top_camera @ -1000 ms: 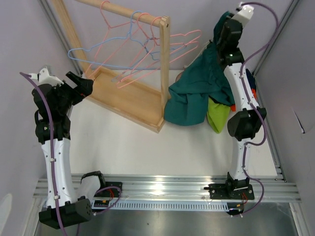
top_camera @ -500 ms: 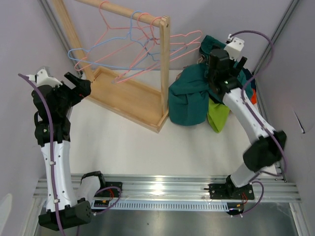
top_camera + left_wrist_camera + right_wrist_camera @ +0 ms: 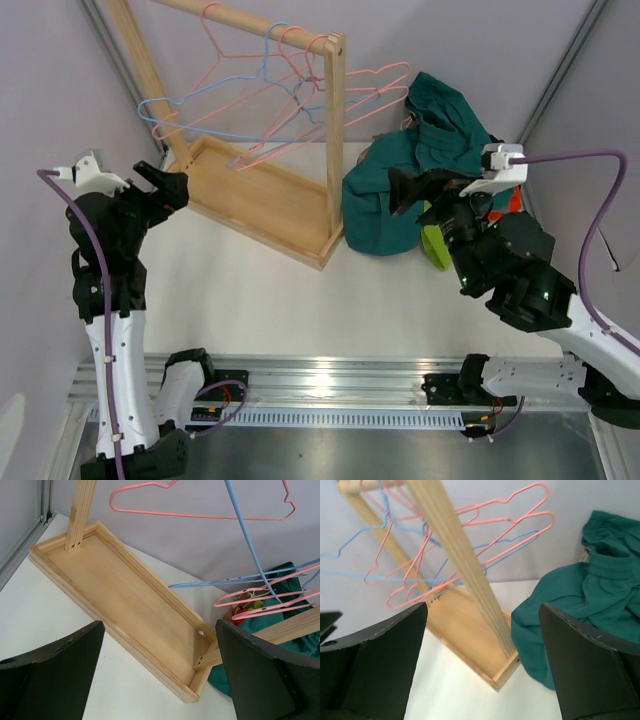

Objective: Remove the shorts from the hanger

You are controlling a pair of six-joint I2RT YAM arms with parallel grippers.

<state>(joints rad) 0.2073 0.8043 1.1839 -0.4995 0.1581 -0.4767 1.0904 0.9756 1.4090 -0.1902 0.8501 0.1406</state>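
Note:
The teal shorts (image 3: 395, 190) lie heaped on the table right of the wooden rack (image 3: 265, 205), over a lime green pair (image 3: 437, 248) and a bit of orange (image 3: 513, 199). They also show in the right wrist view (image 3: 580, 610) and the left wrist view (image 3: 295, 605). Bare pink and blue wire hangers (image 3: 290, 100) hang on the rack's rail. My right gripper (image 3: 405, 192) is open and empty, raised beside the teal heap. My left gripper (image 3: 165, 185) is open and empty at the rack's left end. Grey and navy shorts are hidden.
The rack's upright post (image 3: 335, 140) stands between the hangers and the heap. Its base tray (image 3: 130, 605) is bare wood. Grey walls close in on both sides, and a metal rail (image 3: 340, 380) runs along the near edge.
My right arm has swung up a little and toward the near side, from the heap's far side to in front of it. The teal shorts dropped from the gripper onto the pile. The left arm barely moved.

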